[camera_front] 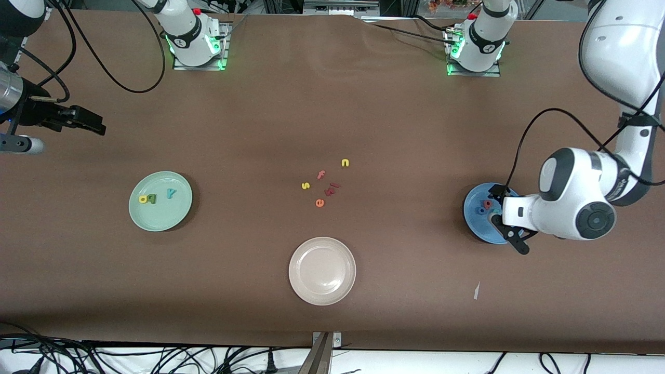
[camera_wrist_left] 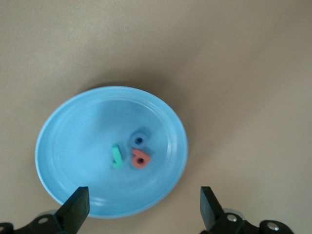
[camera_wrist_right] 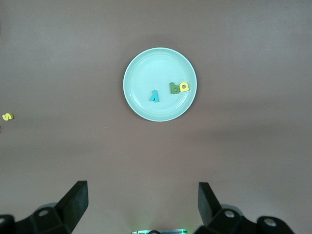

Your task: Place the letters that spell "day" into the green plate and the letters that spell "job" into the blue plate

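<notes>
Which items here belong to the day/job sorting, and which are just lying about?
Job items:
- green plate with green d, yellow a, teal y
- blue plate with teal j, blue o, red b

Lying about:
- beige plate
- yellow s, yellow n, red f, orange e

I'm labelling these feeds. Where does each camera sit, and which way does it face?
Front view: high across the table, facing both bases; shows both arms, green plate, blue plate, beige plate.
Left wrist view: on the left arm, looking down at the blue plate; left gripper open.
Right wrist view: on the right arm, looking down at the green plate; right gripper open.
Shared: each wrist plate appears in front view.
</notes>
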Available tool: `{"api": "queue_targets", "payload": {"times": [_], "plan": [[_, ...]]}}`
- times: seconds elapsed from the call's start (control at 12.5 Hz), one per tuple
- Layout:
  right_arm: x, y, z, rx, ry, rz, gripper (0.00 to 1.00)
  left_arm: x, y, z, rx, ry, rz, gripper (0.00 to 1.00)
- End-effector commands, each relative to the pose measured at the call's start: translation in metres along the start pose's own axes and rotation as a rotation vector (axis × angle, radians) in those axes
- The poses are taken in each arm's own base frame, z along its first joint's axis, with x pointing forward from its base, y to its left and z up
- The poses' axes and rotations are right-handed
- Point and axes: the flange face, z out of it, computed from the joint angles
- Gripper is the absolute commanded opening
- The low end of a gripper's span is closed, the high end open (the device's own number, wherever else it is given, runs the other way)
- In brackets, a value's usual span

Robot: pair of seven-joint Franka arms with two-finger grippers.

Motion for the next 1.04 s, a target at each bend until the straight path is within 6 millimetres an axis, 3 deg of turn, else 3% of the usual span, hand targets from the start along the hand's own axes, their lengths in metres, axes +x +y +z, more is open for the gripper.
{"api": "queue_targets", "payload": {"times": [0.0,0.24,0.56,0.72,0.88,0.96], "plan": [[0.004,0.0,-0.004,-0.016,0.013,0.008,1.0,-0.011,0.019,-0.05,-0.038,0.049,-0.113,1.0],[0.004,0.001,-0.005,-0.015,0.016,0.011,1.0,-0.03,0.046,-0.116,-0.014,0.081,-0.29,1.0],[0.004,0.001,-0.005,-0.015,0.015,0.012,1.0,-0.08,0.087,-0.204,0.076,0.148,-0.412,1.0],[0.004,0.002,-0.005,-0.015,0.015,0.014,1.0,-0.098,0.107,-0.23,0.106,0.183,-0.452,1.0],[0.003,0.003,-0.006,-0.013,0.015,0.014,1.0,-0.11,0.114,-0.239,0.126,0.198,-0.482,1.0],[0.003,0.003,-0.006,-0.013,0.016,0.014,1.0,-0.111,0.118,-0.232,0.13,0.195,-0.479,1.0]]}}
